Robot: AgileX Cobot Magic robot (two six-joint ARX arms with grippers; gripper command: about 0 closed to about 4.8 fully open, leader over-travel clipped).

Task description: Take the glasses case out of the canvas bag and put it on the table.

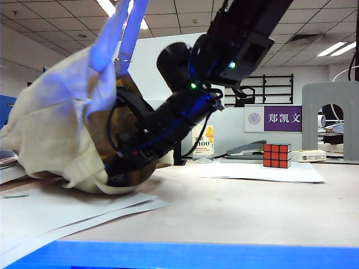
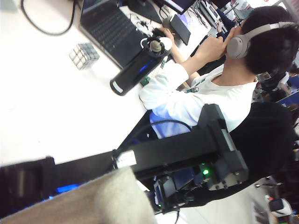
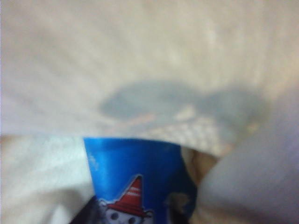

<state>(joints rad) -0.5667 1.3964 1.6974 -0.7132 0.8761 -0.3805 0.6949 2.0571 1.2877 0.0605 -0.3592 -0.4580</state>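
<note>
The case (image 3: 135, 182) lies inside the bag (image 1: 50, 129), its blue shell and cartoon figure showing close under the right wrist camera, with cloth all round it. The right fingers themselves show only faintly, at the bottom edge of the right wrist view; they stand apart, one on each side of the case, but whether they have closed on it I cannot tell. To do this step well, the fingers should take the case across its narrow width with no fold of cloth caught between, then draw it out along the line of the bag's mouth rather than lifting through the fabric. The right arm (image 1: 185, 106) slopes down from above and plunges into the bag's opening, its hand wholly buried. The left fingers are pressed together, out of clear sight; the straps (image 1: 120, 28) run taut upward out of the exterior view, so that arm appears to hold the bag up and open. The bag rests near the worktop's (image 1: 235, 207) left front edge, over paper sheets (image 1: 67, 210).
</note>
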